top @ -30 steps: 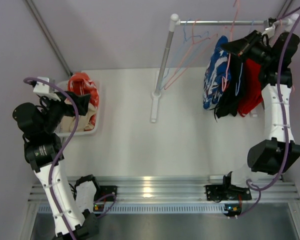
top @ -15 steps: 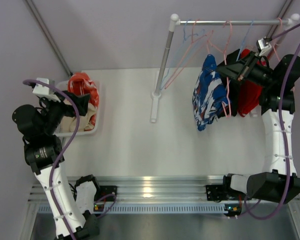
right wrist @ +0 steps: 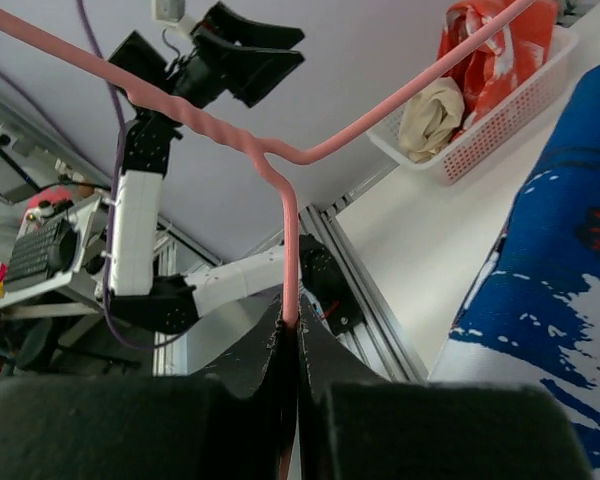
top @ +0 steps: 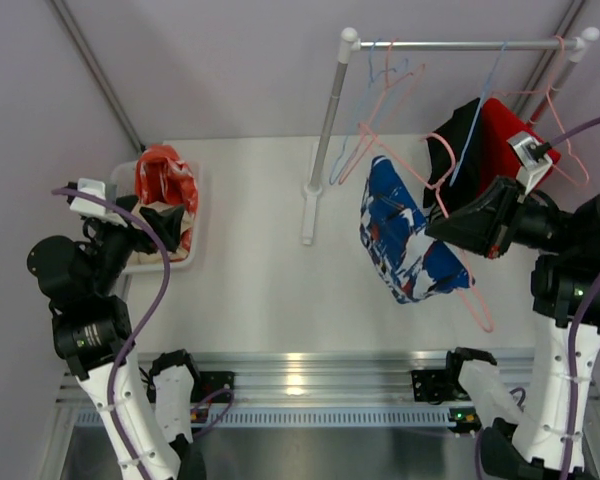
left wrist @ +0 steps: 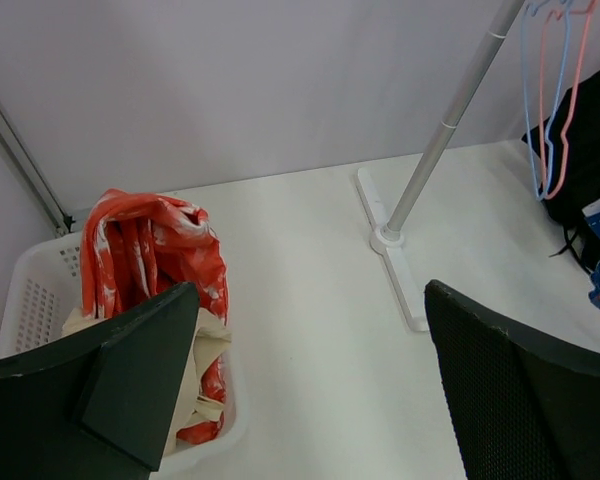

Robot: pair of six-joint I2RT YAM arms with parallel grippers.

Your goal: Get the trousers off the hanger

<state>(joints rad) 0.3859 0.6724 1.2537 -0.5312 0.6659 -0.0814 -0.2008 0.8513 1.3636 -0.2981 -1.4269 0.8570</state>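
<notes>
Illumination is bright, diffuse and even in all views. The white table [top: 260, 290] carries only faint, soft-edged shadows. Specular glare sits on the aluminium rail [top: 295, 386] between the two arms. The left gripper [left wrist: 308, 300] fingers render near-black and slightly soft. At the right gripper [right wrist: 288, 330] the fingers are blurred, while the pink hanger [right wrist: 291, 240] just ahead of them is sharp.
</notes>
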